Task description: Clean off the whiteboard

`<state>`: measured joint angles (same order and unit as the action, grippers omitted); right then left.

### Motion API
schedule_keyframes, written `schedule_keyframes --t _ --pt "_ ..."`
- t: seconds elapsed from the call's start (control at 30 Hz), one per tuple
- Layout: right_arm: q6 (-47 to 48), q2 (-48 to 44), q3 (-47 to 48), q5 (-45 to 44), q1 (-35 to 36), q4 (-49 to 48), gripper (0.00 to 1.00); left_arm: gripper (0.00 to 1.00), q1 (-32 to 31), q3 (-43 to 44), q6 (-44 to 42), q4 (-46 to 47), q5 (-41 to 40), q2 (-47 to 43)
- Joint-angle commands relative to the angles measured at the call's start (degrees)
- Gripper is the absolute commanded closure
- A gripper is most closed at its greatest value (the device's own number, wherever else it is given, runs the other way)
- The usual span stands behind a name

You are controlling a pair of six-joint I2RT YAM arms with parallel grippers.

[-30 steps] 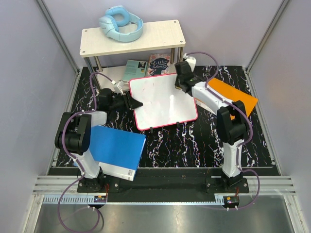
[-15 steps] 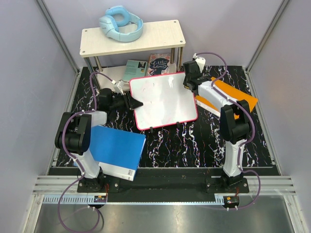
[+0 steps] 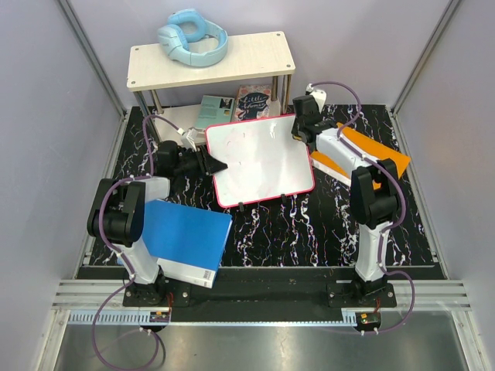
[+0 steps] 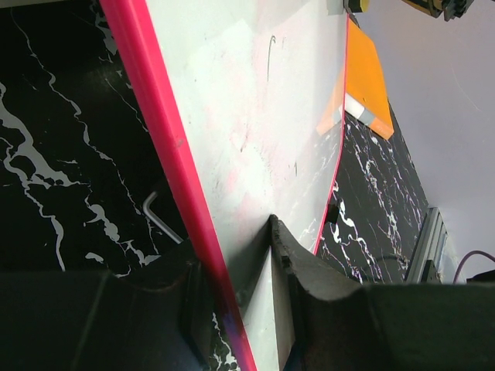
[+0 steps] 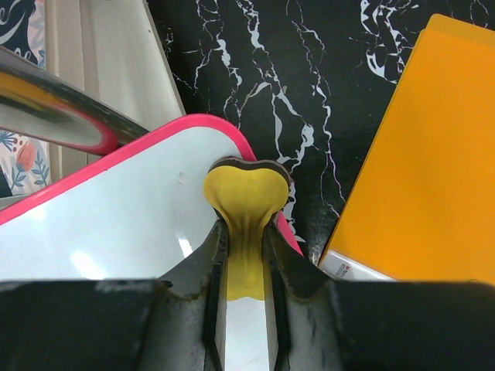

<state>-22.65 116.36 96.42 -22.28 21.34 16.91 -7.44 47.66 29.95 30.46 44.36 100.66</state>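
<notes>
Movement in the last second belonged to the right gripper [image 3: 302, 131]: it had been over the far-right part of the whiteboard [image 3: 259, 162] and slid out to that board's far-right corner, where it was still moving. Its fingers were closed narrowly on a yellow eraser [image 5: 246, 197], whose rounded end pressed on the white face just inside the pink rim, near the orange book [image 3: 371, 151]. The left gripper [image 3: 213, 165] had not moved; it was clamped on the board's left rim, one finger above the face and one below.

As a judgement, that stroke had run out at the corner, so the wiping was well along but not done: the left wrist view showed a short dark mark and faint pinkish smears on the face.

The board was propped face up at a slant above the middle of the table [image 3: 309, 224], nearer the far edge. It was close to square, its slightly longer axis running from the table's left edge toward the right edge, with the right end skewed a little toward the far edge.
</notes>
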Motion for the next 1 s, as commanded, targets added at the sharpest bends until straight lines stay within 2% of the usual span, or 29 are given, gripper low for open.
schedule_keyframes --t 0.0,0.1,0.33,0.6,0.83,0.97 --pt "-1.34 -0.60 -3.17 7.43 2.99 -6.45 1.00 1.00 -0.12 -0.81 -8.25 -5.06 -5.07 1.64" --pt "-0.12 0.53 -1.33 6.64 7.12 -5.92 1.00 1.00 -0.12 -0.72 -8.33 -5.06 -5.07 1.64" --pt "0.24 8.70 11.32 6.37 15.82 -1.27 1.00 1.00 -0.12 -0.81 -8.25 -5.06 -5.07 1.56" --pt "-0.02 19.60 28.10 7.87 18.99 5.50 1.00 1.00 -0.20 -0.81 -8.42 -5.06 -5.16 1.38" --pt "4.36 20.32 27.77 5.94 22.25 7.70 1.00 1.00 -0.38 -0.82 -8.51 -5.14 -5.34 1.38" --pt "8.67 19.26 24.52 0.25 25.41 8.58 1.00 1.00 -0.29 -0.73 -8.42 -5.23 -5.34 1.47"
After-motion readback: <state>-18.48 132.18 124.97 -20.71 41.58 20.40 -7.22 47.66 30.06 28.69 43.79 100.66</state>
